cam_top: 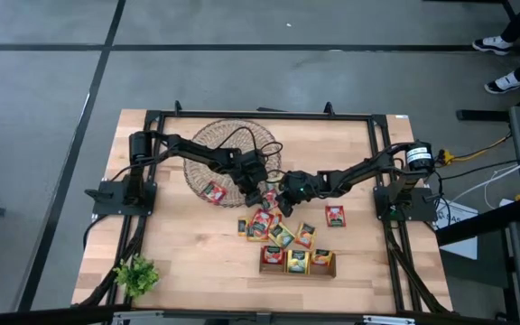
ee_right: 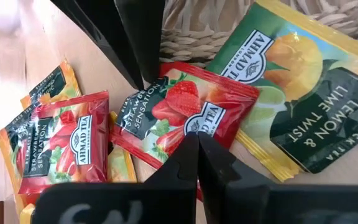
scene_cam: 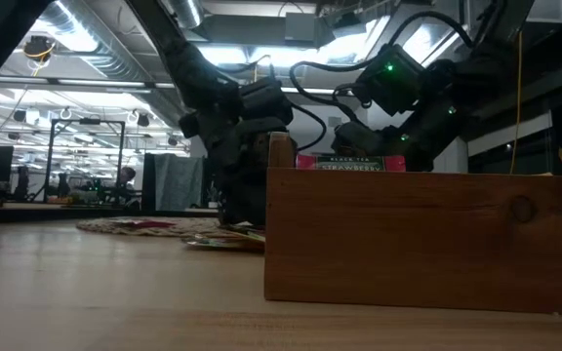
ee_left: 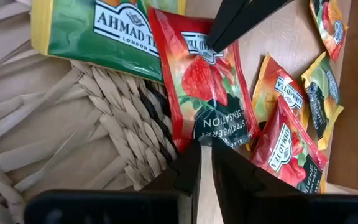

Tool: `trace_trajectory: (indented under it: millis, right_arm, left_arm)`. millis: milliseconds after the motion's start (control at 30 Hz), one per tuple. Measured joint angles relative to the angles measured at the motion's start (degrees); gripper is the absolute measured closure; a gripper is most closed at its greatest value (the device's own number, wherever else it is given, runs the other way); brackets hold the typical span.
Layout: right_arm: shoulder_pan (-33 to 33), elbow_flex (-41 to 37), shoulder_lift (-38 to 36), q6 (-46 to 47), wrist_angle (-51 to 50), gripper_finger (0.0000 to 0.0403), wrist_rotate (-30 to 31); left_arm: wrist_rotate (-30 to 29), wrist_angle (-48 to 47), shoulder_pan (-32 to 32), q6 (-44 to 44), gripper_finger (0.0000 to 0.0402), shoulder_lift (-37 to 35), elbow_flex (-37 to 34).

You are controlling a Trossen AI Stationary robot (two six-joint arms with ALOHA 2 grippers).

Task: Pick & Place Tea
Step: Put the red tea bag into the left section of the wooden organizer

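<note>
Both hands (cam_top: pixel 273 193) meet over strawberry sachet (ee_left: pixel 210 93), wicker dish (cam_top: pixel 208 144) adjacent.

A strawberry tea sachet (scene_cam: pixel 351 163) shows above the wooden tray (scene_cam: pixel 427 239).

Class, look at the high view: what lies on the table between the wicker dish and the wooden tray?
Between the wicker dish and the wooden tray, the high view shows loose tea sachets and both gripper tips meeting.

In the low view the wooden tray (scene_cam: pixel 427 234) hides most sachets. The green sachet (ee_left: pixel 104 28) is cut off in both wrist views. Sachet print overhead is too small to read.
</note>
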Motion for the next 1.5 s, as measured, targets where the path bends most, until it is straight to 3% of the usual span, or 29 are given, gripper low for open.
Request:
trace_trajectory:
  millis: [633, 1200, 1500]
  right_arm:
    - [0.0, 0.02, -0.04, 0.02, -1.16, 0.0399, -0.74]
    - [0.02, -0.13, 0.17, -0.16, 3.13, 0.0399, 0.55]
    - [0.0, -0.15, 0.2, 0.04, 5.27, 0.0399, 3.82]
  left_arm:
    - [-1.63, -3.65, 2.48, 2.32, 0.025, -3.39, -0.22]
    - [-3.13, -3.54, 2.42, 2.72, 0.0255, -3.5, -0.16]
    - [-3.08, -3.58, 2.43, 2.72, 0.0286, -3.5, -0.15]
